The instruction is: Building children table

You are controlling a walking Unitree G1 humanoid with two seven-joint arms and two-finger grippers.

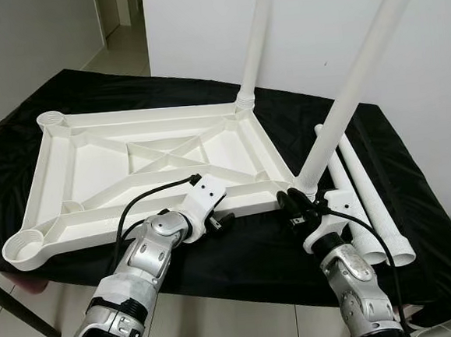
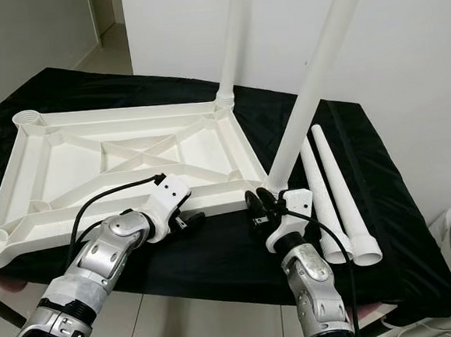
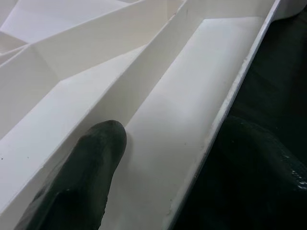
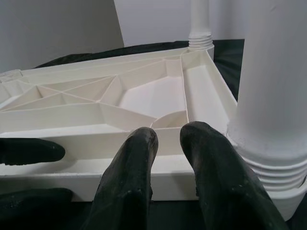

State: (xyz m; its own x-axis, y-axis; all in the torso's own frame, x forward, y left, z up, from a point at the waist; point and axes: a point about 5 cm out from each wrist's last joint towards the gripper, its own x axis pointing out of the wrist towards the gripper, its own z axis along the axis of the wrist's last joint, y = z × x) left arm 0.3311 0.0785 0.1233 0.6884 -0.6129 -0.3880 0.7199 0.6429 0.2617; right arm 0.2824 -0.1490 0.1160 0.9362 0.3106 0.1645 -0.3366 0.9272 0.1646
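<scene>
Upside down on a black cloth-covered work surface: white moulded-plastic tabletop, ribbed underside up so the corner sockets face upward for legs. Already standing in two sockets along the tabletop's right-hand short edge: one white plastic tube leg at the near corner, another at the far corner. Just right of the tabletop, flat on the cloth and side by side: two more white tapered legs, kept within reach for the two empty round sockets at the tabletop's left corners.

Left gripper at the tabletop's near long edge, one black finger inside the channel behind the rim, the other outside below it — straddling but not pinching the rim, probably to steady the frame while legs go in. Right gripper close against the base of the near-corner leg, fingers a narrow gap apart, clamped on nothing, aimed across the near edge beside the threaded collar. Half done by this count: two legs fitted, two left.
</scene>
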